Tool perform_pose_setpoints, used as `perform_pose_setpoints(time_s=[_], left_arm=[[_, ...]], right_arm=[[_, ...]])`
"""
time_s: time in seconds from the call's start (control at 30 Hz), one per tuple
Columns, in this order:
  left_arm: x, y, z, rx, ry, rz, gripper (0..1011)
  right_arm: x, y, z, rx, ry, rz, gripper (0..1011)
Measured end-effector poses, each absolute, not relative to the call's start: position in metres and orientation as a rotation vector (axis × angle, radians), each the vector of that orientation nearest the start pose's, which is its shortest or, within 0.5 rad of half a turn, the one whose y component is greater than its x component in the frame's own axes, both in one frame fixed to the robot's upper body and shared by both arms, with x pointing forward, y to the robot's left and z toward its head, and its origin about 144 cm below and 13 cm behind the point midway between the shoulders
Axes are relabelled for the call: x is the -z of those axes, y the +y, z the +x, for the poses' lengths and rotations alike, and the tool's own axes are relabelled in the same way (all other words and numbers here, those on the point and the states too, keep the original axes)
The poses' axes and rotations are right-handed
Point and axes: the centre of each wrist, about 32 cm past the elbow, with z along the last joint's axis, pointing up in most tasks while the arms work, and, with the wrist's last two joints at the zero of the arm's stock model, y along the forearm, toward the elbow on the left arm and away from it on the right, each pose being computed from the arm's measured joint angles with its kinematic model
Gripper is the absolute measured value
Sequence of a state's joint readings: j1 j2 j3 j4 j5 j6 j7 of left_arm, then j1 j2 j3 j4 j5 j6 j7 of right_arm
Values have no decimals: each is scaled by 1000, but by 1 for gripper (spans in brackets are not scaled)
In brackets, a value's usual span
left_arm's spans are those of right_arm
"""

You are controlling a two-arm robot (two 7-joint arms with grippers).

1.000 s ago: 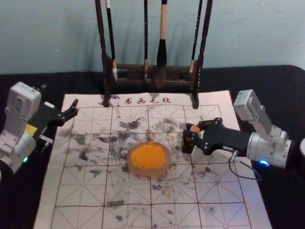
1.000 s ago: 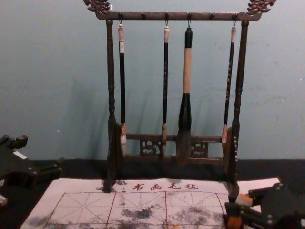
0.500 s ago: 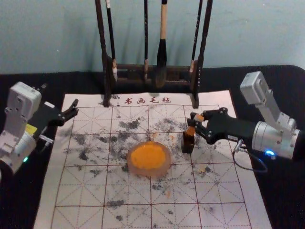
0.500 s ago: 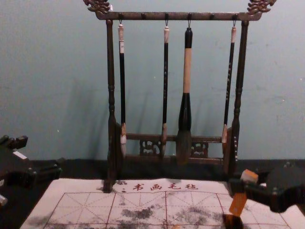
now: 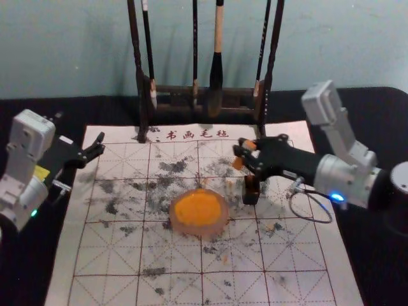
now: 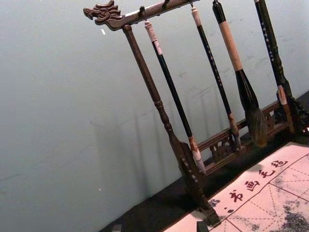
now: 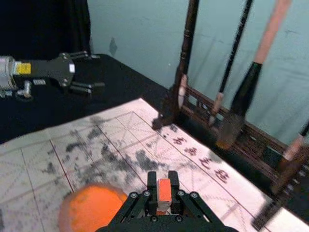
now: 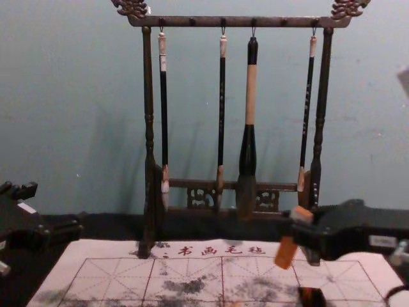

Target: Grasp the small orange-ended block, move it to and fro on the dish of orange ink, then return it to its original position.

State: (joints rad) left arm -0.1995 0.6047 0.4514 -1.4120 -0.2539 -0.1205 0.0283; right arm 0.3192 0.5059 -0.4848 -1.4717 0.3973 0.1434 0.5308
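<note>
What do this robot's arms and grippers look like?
The left arm and right arm have silver cylindrical sections and boxy grey housings. Left gripper and right gripper are black, slim-fingered. The left side has a yellow label and green light; the right, a blue light and looping dark cable.

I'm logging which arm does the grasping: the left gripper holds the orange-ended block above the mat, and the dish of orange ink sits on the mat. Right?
Wrong arm: the right wrist view shows the right gripper holding the orange-ended block above the mat. The dish of orange ink does sit on the mat.
</note>
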Motion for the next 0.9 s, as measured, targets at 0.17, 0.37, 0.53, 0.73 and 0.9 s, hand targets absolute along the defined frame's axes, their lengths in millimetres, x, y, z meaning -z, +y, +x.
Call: perform_pose_setpoints(time_s=[0.17,0.37,0.53,0.73,0.9], left_arm=[[-1140,310,489,-1248,-285,304,1001],[-1140,310,489,-1248,-285,304,1001],[-1140,310,489,-1248,-285,304,1001],[-1140,310,489,-1248,-285,304,1001],[-1140,310,489,-1248,-285,304,1001]], right_arm=[[-1184,-234,523,663,4,-254,114],[-1181,-220,526,642,12,-270,114],[-1175,-209,528,618,23,-293,114],[-1169,-200,526,597,44,-310,114],[-1165,-195,526,590,68,-320,114]])
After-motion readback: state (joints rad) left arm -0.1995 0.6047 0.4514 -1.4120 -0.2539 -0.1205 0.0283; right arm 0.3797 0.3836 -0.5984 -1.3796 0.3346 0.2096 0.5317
